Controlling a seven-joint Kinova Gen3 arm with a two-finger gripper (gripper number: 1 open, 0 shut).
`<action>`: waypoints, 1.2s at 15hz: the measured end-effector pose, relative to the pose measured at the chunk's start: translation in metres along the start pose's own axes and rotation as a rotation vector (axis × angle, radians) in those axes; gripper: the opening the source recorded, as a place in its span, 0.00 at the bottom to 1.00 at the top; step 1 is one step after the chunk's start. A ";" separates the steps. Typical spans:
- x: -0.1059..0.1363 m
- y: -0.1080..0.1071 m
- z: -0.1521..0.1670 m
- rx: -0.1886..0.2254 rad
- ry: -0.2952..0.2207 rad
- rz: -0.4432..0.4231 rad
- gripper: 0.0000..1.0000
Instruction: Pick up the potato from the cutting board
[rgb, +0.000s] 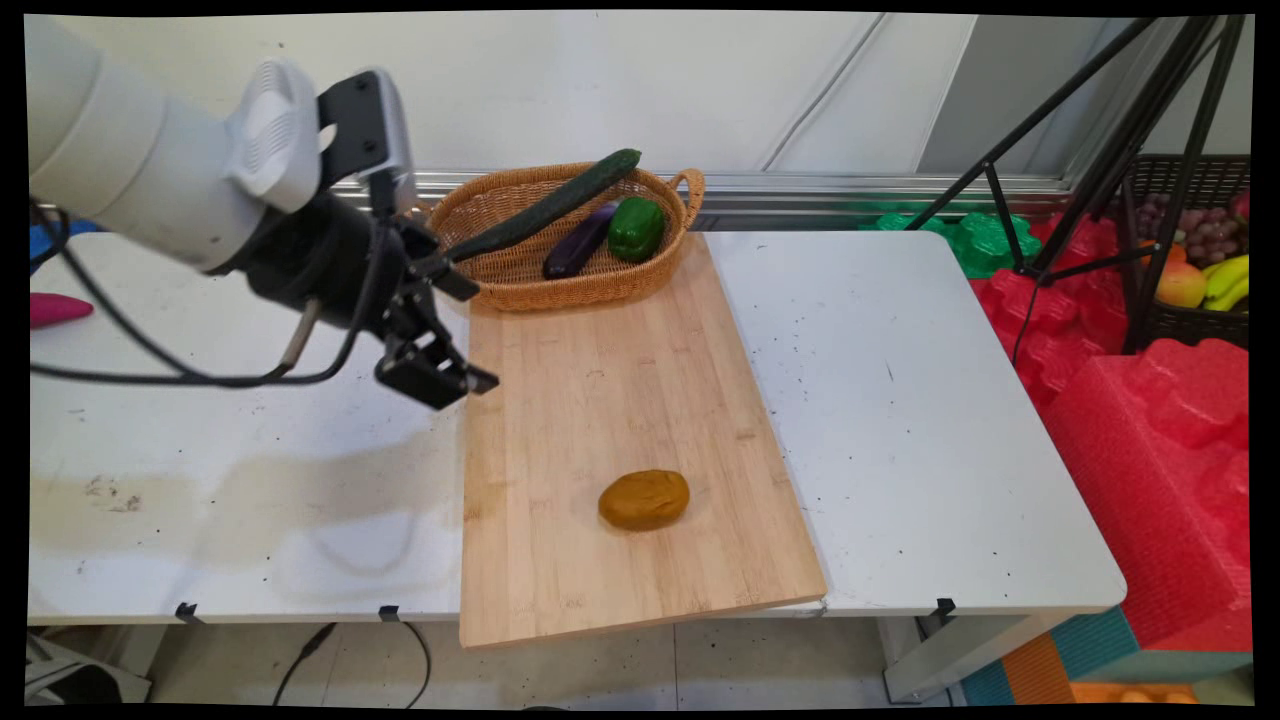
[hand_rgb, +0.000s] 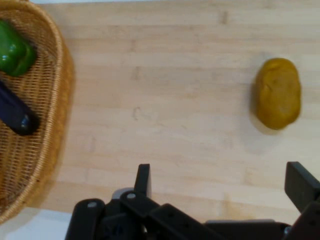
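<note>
The end effector (rgb: 440, 330) hangs in the air above the left edge of the wooden board (rgb: 620, 400), with its two fingers spread wide and nothing between them. In the hand view the fingers (hand_rgb: 143, 181) stand far apart over bare wood.

Just behind the end effector, at the far end of the board, stands a wicker basket (rgb: 520, 285). It holds a long cucumber (rgb: 550, 205), which sticks out over the rim, a dark eggplant (rgb: 580, 241) and a green pepper (rgb: 636, 228).

Well apart from the end effector, toward the near end of the board, lies a brown potato (rgb: 645, 499) alone, with only bare board between them.

The board rests on the white bench (rgb: 900, 420). Far to the other side of the arm, a pink object (rgb: 55, 309) lies on the bench.
</note>
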 end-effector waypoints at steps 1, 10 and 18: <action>-0.003 0.004 -0.003 -0.006 0.001 0.003 1.00; 0.013 0.035 0.009 -0.055 0.010 0.028 1.00; 0.057 0.052 0.085 -0.089 -0.042 0.033 1.00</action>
